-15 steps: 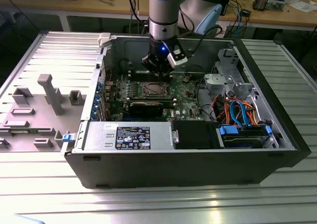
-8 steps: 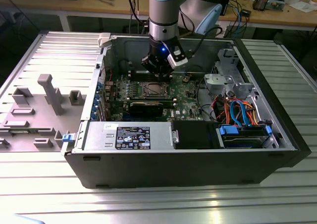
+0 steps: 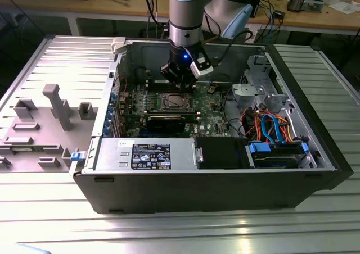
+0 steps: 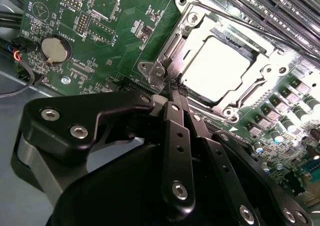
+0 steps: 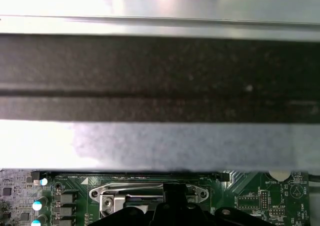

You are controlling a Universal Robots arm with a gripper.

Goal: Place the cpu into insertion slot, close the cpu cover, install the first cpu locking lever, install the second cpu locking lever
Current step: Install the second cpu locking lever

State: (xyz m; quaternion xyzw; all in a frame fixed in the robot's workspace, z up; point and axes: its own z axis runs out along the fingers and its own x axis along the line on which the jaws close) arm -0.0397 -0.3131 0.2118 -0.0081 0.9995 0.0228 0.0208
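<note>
pincer (image 4: 172,88) tips meet at cpu cover's (image 4: 260,68) corner, over cpu (image 4: 215,66).

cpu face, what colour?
Pale silver-grey; the cpu shows best in the second wrist view.

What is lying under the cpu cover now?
Through the window of the cpu cover, the pale face of the cpu shows, seated in the insertion slot. The slot's contacts beneath are covered. The hand touches the cover's corner.

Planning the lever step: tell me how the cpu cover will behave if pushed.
The cpu cover is a thin metal frame lying flat around the cpu, so it is probably stiff but could bend. Its bare, shiny face looks slippery. The gripper sits at its corner.
</note>
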